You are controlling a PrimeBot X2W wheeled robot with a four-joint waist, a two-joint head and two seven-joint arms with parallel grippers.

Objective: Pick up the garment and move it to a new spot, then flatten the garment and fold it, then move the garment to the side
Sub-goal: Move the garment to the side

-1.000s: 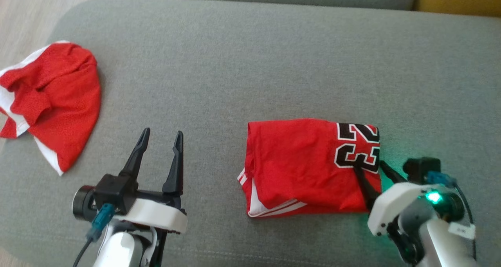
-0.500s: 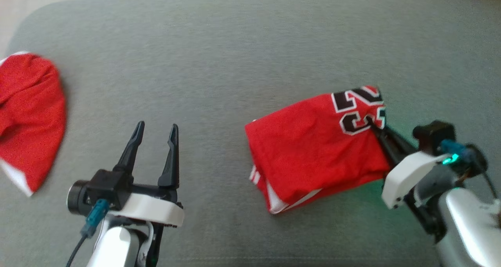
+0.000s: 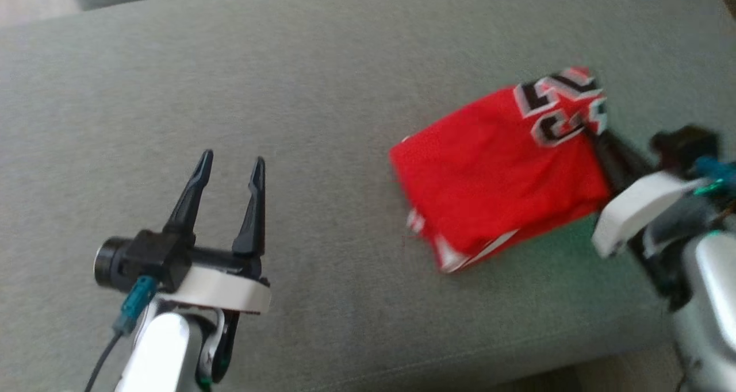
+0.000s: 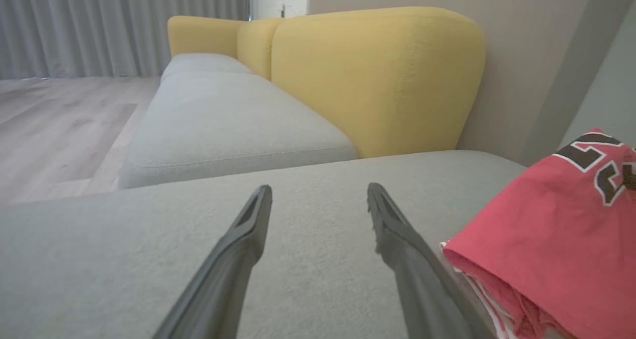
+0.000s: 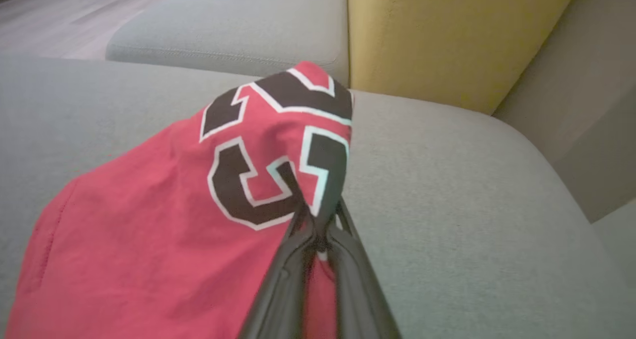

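Observation:
The garment [image 3: 500, 168] is a folded red jersey with black-and-white numbers, on the grey sofa cushion [image 3: 322, 93] at the right. My right gripper [image 3: 589, 132] is shut on its numbered edge, holding that side up off the cushion. In the right wrist view the fingers [image 5: 298, 259] pinch the garment [image 5: 149, 239] at the printed numbers. Lower left, my left gripper [image 3: 232, 161] stands open over bare cushion, well left of the garment. Its wrist view has the open gripper [image 4: 318, 195] with the garment [image 4: 551, 249] at the right edge.
A yellow backrest [image 4: 377, 75] and another grey seat [image 4: 223, 125] lie beyond the cushion, with wooden floor [image 4: 54, 115] to the left. The cushion's front edge [image 3: 460, 369] runs along the bottom of the head view.
The right gripper has lifted the garment's numbered edge and carried it up and to the right. The head camera swung right, so the second red garment at the left left the picture.

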